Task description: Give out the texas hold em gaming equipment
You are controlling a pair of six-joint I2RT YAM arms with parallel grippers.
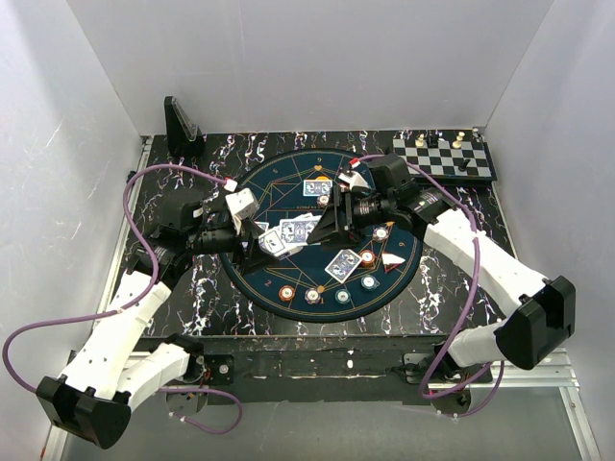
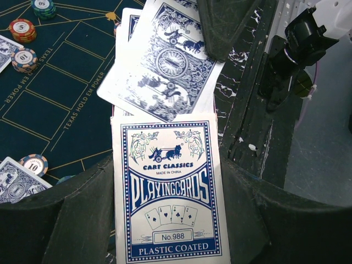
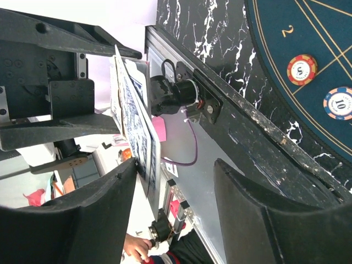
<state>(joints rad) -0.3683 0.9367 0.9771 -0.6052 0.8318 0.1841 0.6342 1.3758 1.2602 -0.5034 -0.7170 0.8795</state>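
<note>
Deck held out over the table for the other arm to draw from.
The left gripper [image 2: 168,181] is clamped on a blue-and-white printed card box [image 2: 170,231]. It holds the box up off the round dark-blue mat with gold lines [image 2: 55,82], so the blue-backed playing cards [image 2: 165,66] fanned from its mouth offer free edges. The right gripper [image 3: 176,165] faces them with its fingers spread apart, gripping nothing. The fan's edge sits just beside one finger, probably lined up for taking a card. Other dealt cards [image 1: 343,264] and small round striped poker chips [image 2: 22,30] already lie on the mat.

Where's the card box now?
The card box is clamped in the left gripper, centre of its wrist view, over the blue mat's left side; loose cards fan just beyond.
</note>
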